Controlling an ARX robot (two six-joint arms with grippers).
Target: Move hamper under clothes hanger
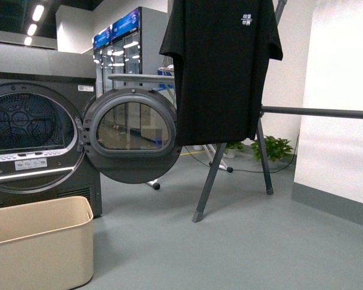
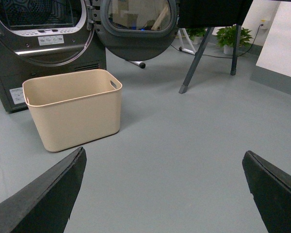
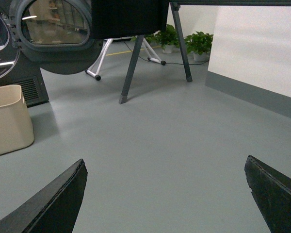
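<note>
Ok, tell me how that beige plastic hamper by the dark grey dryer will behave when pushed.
The beige plastic hamper shows nothing inside, so it is probably light. Its plain walls look stiff. On the smooth grey floor it should slide, though a push near the rolled rim might tip it.

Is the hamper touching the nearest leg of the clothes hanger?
Apart. In the left wrist view, a wide stretch of bare grey floor lies between the hamper and the clothes hanger's nearest leg.
</note>
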